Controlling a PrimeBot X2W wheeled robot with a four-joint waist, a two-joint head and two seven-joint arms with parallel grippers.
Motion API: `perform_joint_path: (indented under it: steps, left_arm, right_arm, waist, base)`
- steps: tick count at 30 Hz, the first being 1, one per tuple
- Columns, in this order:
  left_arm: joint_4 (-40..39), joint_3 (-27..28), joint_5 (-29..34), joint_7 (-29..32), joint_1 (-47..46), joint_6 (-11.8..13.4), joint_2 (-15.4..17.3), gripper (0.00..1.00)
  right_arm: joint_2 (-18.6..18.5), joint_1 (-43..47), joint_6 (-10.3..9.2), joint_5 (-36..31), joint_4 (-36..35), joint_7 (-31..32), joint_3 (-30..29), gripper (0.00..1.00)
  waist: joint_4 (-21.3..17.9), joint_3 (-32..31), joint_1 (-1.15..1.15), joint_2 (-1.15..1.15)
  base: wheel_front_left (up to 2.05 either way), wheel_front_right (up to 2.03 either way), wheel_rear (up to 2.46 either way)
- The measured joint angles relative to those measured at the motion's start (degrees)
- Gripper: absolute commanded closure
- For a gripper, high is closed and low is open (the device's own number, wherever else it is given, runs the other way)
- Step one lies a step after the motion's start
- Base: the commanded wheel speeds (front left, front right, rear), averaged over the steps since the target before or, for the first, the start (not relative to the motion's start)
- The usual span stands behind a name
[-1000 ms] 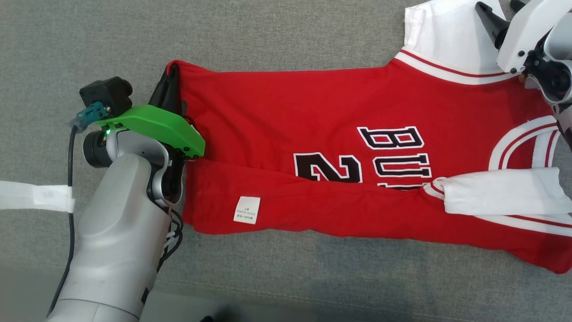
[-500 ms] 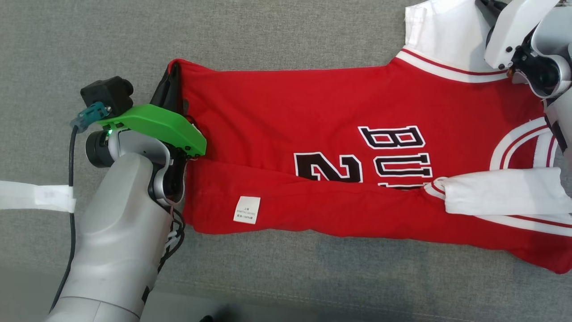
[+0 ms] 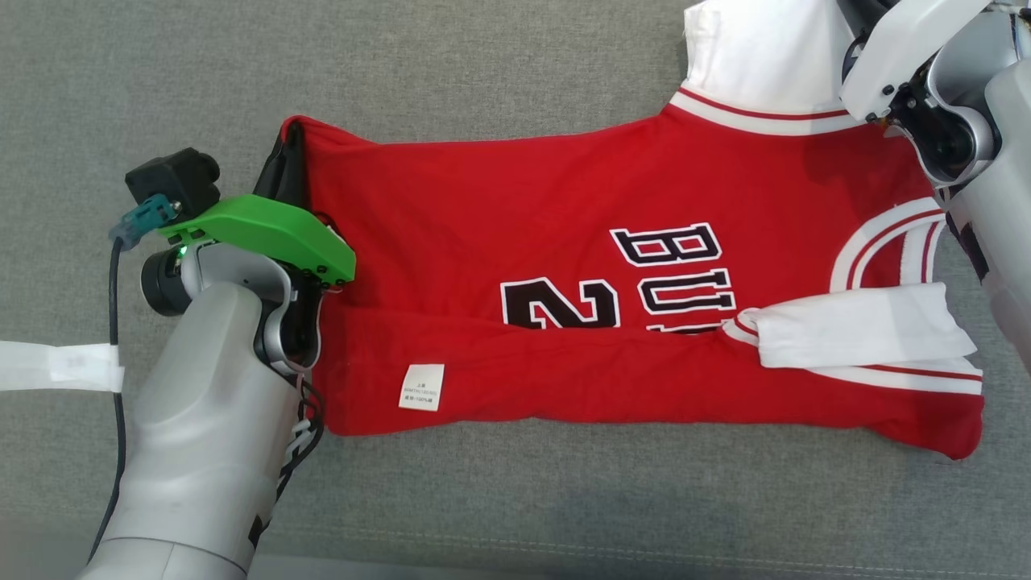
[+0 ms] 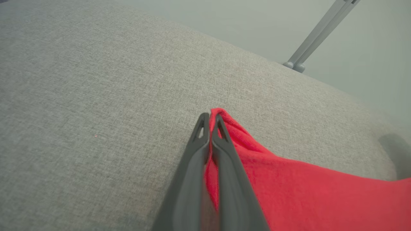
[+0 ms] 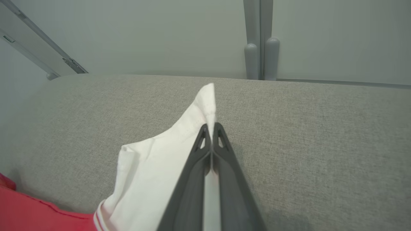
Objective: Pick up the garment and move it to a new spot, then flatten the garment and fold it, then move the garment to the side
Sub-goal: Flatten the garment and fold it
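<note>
A grey fabric surface [image 3: 515, 64] spreads under everything, and on it the garment [image 3: 499, 201], a red jersey with white sleeves, lies sideways across the middle of the head view, its lower long edge folded up over the front so that the fold covers part of the black lettering [image 3: 668, 246]. The pale left forearm [image 3: 209, 451] rises from the lower left, carrying a green cover [image 3: 266, 234] at the wrist. The upper white sleeve [image 3: 765, 56] is held up off the surface at the top right; the lower white sleeve [image 3: 862, 326] is folded in across the chest. The left gripper [image 4: 210, 118] has its jaws pressed together on the far corner of the red hem. The right gripper [image 5: 212, 127] is likewise clamped tight on the edge of the upper white sleeve. A white label [image 3: 423, 387] sits on the folded-up flap near the hem. A white tape strip [image 3: 56, 366] lies at the left edge.
</note>
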Motion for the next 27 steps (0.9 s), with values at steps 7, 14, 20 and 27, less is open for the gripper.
perform_joint_path:
  steps: [7, 14, 20, 27]
  left_arm:
    - [0.40, 2.34, -1.26, -0.48, 2.35, 0.00, 1.14, 1.00]
    - [-1.03, 3.60, -2.67, -0.99, 6.83, -0.60, 2.61, 1.00]
    - [-2.40, 3.88, -3.41, -1.01, 12.20, -1.18, 2.53, 1.00]
    - [-5.53, 4.99, -4.70, -1.19, 18.12, -1.29, 2.36, 1.00]
  right_arm:
    - [0.47, 4.96, 0.53, 1.10, -3.41, -7.71, 1.07, 1.00]
    - [-0.98, 13.76, 0.53, -0.04, -8.09, -19.13, 3.64, 1.00]
    - [-2.43, 20.08, 0.54, -2.45, -12.32, -23.87, 6.58, 1.00]
    - [-4.36, 27.91, 0.54, -5.89, -17.20, -22.77, 4.85, 1.00]
  waist:
    - [-2.08, -2.94, 0.00, 0.00]
    - [-4.50, -6.89, 0.00, 0.00]
    - [-5.79, -10.11, 0.00, 0.00]
    - [-6.59, -13.67, 0.00, 0.00]
  base:
    - [0.00, 0.00, 0.00]
    - [0.00, 0.00, 0.00]
    - [0.00, 0.00, 0.00]
    - [0.00, 0.00, 0.00]
